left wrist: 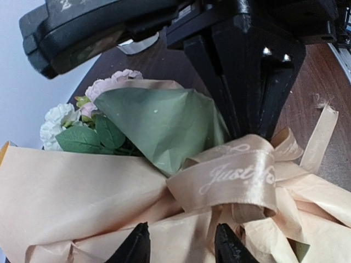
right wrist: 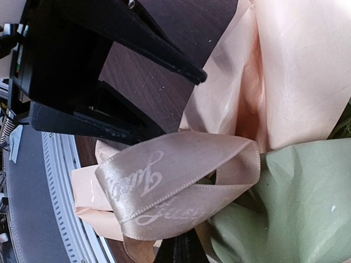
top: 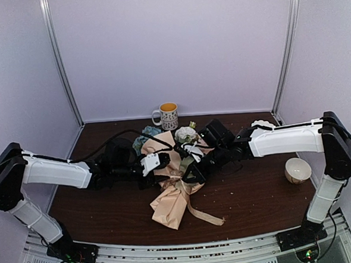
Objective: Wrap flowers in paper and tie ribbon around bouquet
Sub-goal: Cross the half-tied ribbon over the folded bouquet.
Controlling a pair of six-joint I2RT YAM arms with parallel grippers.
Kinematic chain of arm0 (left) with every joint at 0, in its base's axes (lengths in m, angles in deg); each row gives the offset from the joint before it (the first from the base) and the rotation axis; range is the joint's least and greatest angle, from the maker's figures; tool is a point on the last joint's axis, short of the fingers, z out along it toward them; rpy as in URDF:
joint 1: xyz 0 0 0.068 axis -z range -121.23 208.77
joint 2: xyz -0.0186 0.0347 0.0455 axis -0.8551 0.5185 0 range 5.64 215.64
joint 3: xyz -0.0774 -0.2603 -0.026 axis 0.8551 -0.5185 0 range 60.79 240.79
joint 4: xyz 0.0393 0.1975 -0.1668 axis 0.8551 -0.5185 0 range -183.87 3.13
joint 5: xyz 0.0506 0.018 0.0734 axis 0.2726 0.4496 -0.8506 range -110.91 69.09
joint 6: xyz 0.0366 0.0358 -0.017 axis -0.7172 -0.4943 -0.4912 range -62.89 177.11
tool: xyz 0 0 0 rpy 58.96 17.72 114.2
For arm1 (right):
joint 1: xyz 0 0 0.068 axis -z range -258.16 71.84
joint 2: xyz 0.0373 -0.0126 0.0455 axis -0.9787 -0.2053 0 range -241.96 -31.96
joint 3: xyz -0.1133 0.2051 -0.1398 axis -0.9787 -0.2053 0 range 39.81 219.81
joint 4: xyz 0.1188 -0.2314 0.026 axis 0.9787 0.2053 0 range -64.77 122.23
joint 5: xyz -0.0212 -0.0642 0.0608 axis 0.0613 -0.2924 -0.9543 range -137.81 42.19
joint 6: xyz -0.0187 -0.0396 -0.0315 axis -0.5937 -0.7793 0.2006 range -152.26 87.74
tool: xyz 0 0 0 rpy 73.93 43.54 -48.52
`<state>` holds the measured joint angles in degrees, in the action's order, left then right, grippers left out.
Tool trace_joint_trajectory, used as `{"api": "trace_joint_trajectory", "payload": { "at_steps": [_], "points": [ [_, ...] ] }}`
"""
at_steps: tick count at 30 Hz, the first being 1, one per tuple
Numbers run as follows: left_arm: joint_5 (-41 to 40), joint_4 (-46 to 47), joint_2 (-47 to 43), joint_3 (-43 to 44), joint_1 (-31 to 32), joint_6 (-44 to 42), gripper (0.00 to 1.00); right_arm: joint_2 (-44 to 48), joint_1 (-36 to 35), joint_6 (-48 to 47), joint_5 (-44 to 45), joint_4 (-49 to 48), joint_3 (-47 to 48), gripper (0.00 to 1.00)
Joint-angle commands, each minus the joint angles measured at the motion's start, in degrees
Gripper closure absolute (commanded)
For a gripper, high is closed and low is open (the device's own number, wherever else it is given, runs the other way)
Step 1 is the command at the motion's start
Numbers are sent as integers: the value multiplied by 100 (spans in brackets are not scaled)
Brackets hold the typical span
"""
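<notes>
Pale lilac walls point(top: 176, 48) box in my dark wooden table point(top: 257, 204); metal poles point(top: 61, 61) line the corners.

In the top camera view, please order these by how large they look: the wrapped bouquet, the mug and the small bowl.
1. The bouquet, clearly the largest.
2. The mug and the bowl look about alike. The mug stands farther from the camera, so I do not rank them.

left gripper point(left wrist: 182, 244) half open, right gripper point(right wrist: 181, 252) fully closed
</notes>
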<state>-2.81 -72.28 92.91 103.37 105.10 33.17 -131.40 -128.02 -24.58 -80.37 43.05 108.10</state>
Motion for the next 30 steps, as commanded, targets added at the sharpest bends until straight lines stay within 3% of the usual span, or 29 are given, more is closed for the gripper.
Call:
{"api": "trace_joint_trajectory", "payload": {
  "at_steps": [1, 7, 21, 24, 26, 27, 30],
  "points": [
    [-99, 1244, 212, -215, -24, -534, 57, -27, -30, -61, -198, -2, 144, 100],
    [253, 1352, 580, -48, -23, -989, 57, -70, -24, -88, -261, 17, 191, 100],
    [857, 1708, 769, 85, -25, -816, 57, -154, -22, -105, -299, 66, 237, 100],
    [1014, 1263, 797, 253, -26, -834, 66, -179, -18, -69, -313, 36, 253, 100],
    [1025, 1239, 767, 189, -25, -701, 81, -175, -16, -37, -314, -5, 245, 100],
    [1017, 1305, 733, 105, -27, -633, 97, -161, -17, -12, -305, -47, 219, 100],
    [786, 1665, 594, -193, -26, -356, 100, -162, -18, 73, -243, -120, 146, 100]
  ]
}}
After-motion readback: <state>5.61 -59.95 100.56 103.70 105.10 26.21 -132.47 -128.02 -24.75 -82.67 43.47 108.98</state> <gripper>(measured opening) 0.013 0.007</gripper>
